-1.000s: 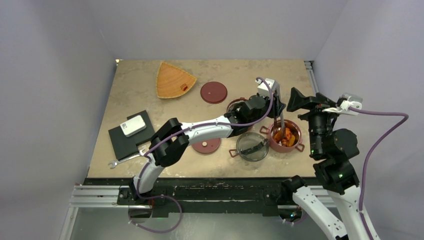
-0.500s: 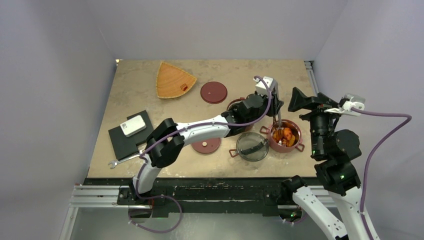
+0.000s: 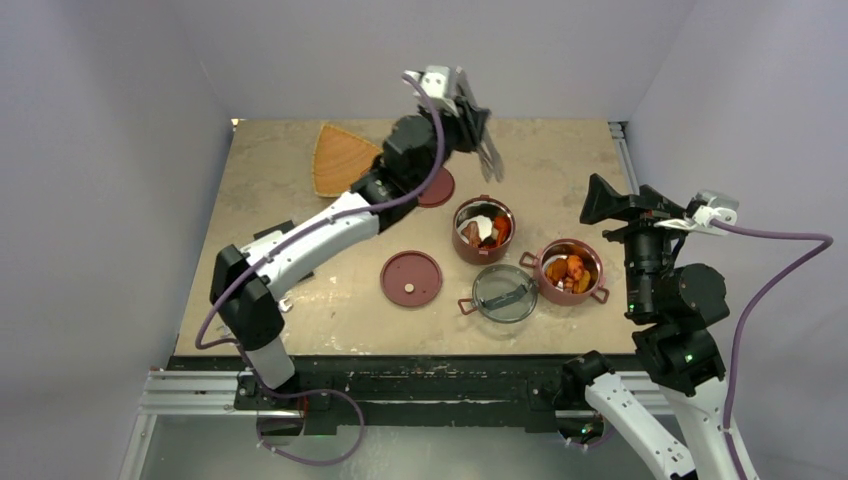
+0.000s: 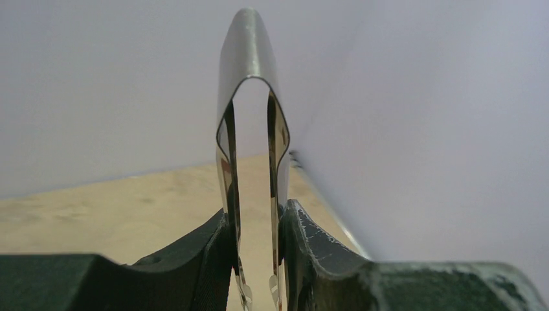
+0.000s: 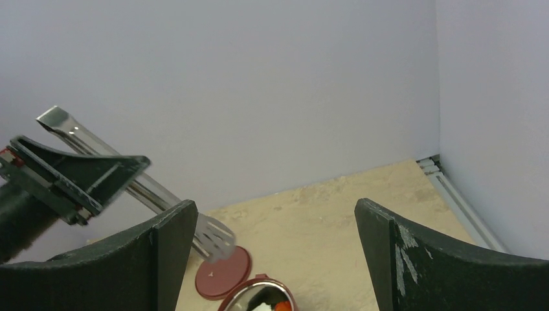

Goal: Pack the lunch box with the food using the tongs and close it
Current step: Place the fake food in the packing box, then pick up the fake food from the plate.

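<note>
the tongs [image 3: 490,155] are gripped in the left pincer [image 3: 468,108], held high at upper centre, tips slanted down-right toward the bowls [image 3: 462,243] on the bench; right pincer [image 5: 272,217] is seen wide open, empty.

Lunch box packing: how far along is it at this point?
Done: both round dark-red steel-lined bowls hold food pieces. In hand: the left gripper grips the slim silvery metal tongs, high above the table. Left: bowls sit side by side, unstacked; two flat dark-red disc lids and the smoky clear lid lie on the table.
</note>
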Robot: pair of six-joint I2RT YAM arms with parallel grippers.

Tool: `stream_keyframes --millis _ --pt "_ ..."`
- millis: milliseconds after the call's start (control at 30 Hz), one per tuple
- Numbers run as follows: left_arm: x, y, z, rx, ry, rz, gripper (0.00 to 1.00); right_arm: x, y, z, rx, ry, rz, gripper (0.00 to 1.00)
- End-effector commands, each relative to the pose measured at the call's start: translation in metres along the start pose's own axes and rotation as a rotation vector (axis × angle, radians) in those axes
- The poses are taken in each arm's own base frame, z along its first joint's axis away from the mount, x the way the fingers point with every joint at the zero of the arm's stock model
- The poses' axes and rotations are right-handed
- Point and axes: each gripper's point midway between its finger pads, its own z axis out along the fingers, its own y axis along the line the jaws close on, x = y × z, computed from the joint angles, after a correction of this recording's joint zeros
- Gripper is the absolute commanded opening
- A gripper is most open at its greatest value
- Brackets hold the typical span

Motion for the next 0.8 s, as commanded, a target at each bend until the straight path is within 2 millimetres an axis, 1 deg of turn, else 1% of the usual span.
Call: stream_keyframes --millis 0,100,167,200,333,433,533,733,767 --pt "-0.022 0.084 -0.007 -0.189 0.018 0.13 0.29 -0.024 -0.001 -0.008 -0.002 -0.062 0.034 0.95" --pt "-0.035 0.137 -0.01 -0.27 0.032 0.165 0.3 -0.021 -0.001 -0.007 -0.002 -0.055 0.034 0.95" --pt "-0.04 0.17 -0.013 -0.326 0.048 0.176 0.3 -0.021 -0.001 -0.007 -0.001 -0.053 0.035 0.95" --pt "-0.043 0.189 -0.016 -0.364 0.05 0.181 0.31 -0.02 -0.001 -0.007 -0.001 -0.053 0.034 0.95" --pt "-0.044 0.248 -0.028 -0.516 0.049 0.187 0.32 -0.02 0.0 -0.007 -0.004 -0.052 0.034 0.95" --pt "-0.045 0.28 -0.038 -0.604 0.01 0.186 0.33 -0.02 -0.001 -0.007 -0.002 -0.051 0.033 0.95" --pt "-0.043 0.306 -0.042 -0.674 -0.016 0.184 0.33 -0.021 -0.002 -0.008 0.0 -0.053 0.029 0.95" --pt "-0.029 0.352 -0.041 -0.764 -0.039 0.156 0.34 -0.023 -0.004 -0.01 0.009 -0.056 0.025 0.95" --pt "-0.027 0.357 -0.041 -0.771 -0.047 0.151 0.33 -0.023 -0.005 -0.01 0.01 -0.057 0.025 0.95"
